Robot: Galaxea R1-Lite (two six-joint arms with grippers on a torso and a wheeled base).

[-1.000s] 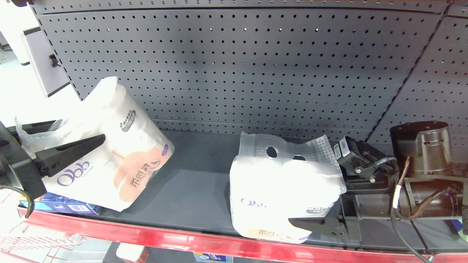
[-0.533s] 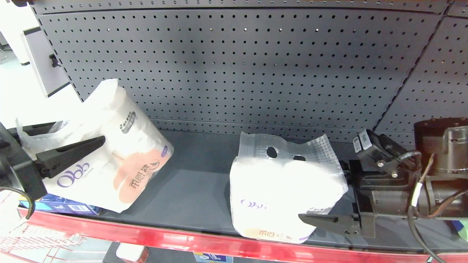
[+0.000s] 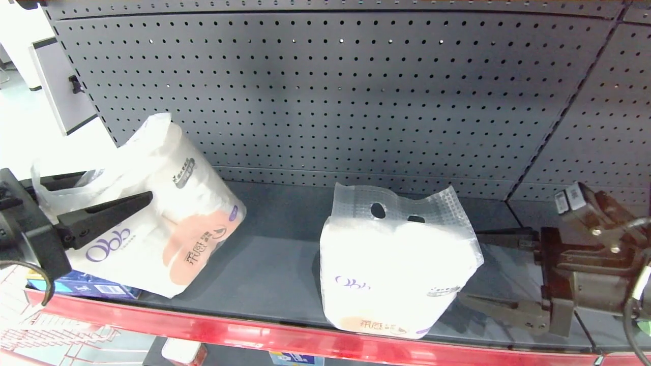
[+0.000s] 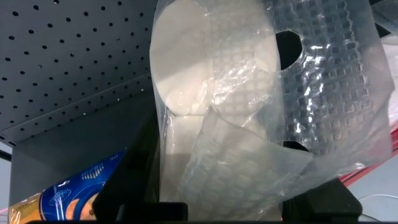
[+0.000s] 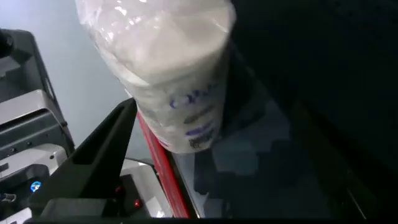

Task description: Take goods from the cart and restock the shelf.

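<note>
Toilet-paper pack [image 3: 178, 229], white, plastic-wrapped, tilted, seemingly clamped by left gripper [image 3: 117, 186]; right gripper [image 3: 470, 267] released.

Brightly lit store shelf [image 3: 274, 269], washed out to white at the left edge.
The standing toilet paper pack [image 3: 391, 274] glares white and casts a soft shadow rightwards; the pegboard [image 3: 325, 91] bows near the corners.
</note>
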